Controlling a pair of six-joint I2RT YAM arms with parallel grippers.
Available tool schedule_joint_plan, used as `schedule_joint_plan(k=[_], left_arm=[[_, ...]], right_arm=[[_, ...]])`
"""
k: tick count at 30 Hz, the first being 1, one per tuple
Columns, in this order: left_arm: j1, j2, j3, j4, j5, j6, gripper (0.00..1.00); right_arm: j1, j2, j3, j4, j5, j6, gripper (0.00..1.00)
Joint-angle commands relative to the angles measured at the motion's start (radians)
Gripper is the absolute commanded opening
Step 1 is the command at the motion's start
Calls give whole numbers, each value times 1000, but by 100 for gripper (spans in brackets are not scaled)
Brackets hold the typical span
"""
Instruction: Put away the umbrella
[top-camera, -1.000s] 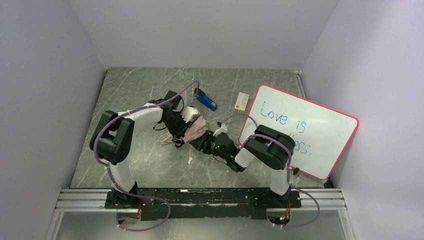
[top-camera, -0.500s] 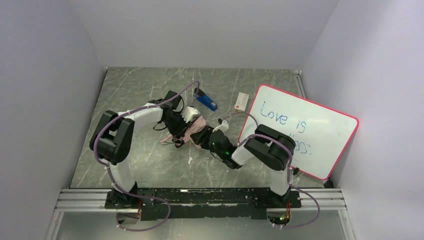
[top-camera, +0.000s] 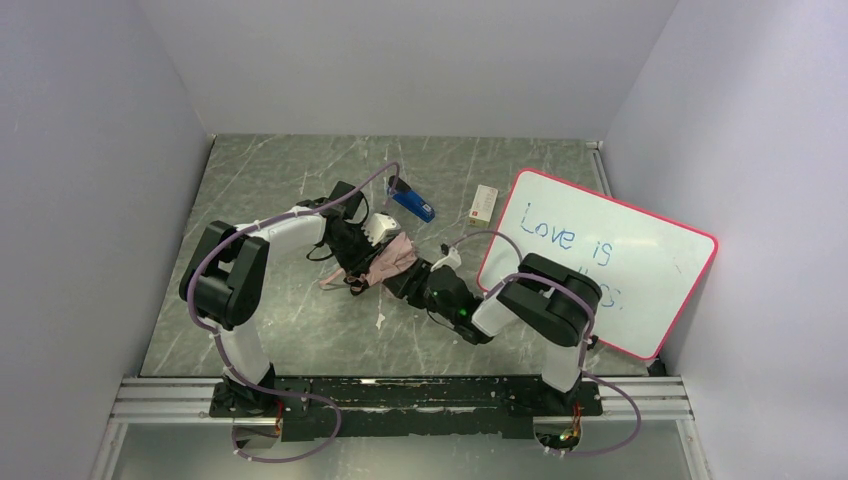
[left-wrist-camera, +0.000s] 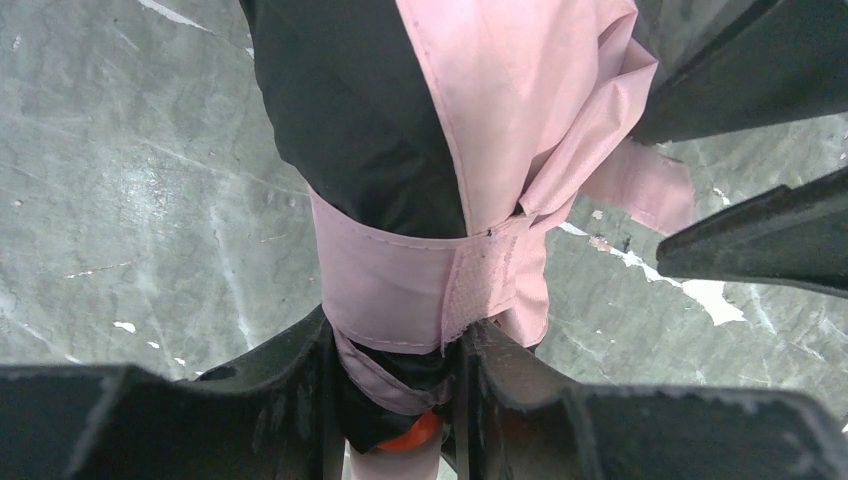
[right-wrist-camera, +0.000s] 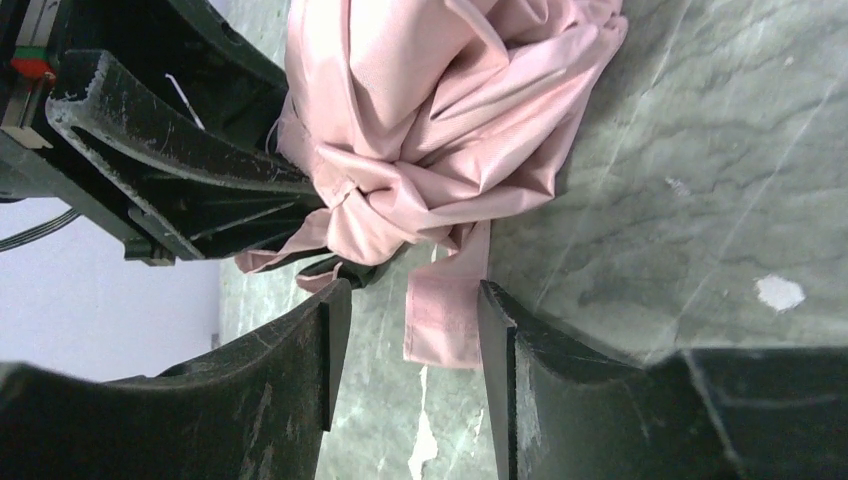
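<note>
Grey marble table (top-camera: 270, 330) shows open to the left of the umbrella (top-camera: 390, 262) and on its near side. The umbrella lies mid-table, with the stapler (top-camera: 412, 205) just behind it and the whiteboard (top-camera: 600, 260) leaning at the right. We see the left arm bent in from the left, its left gripper (left-wrist-camera: 395, 375) clamped on the bundle just under the wrapped strap (left-wrist-camera: 400, 285). The right gripper (right-wrist-camera: 415, 320) lies low, jaws part open around the strap's loose end without pinching it. The left wrist view cuts off the umbrella's lower end.
</note>
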Motion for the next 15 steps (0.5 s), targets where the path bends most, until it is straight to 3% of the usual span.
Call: schedule_joint_plan(k=[1, 15], left_arm=[[1, 79, -37, 6, -205, 54, 5], [-2, 77, -39, 5, -209, 54, 5]], right_arm=[[14, 56, -55, -94, -64, 32, 54], [72, 53, -64, -100, -53, 131, 54]])
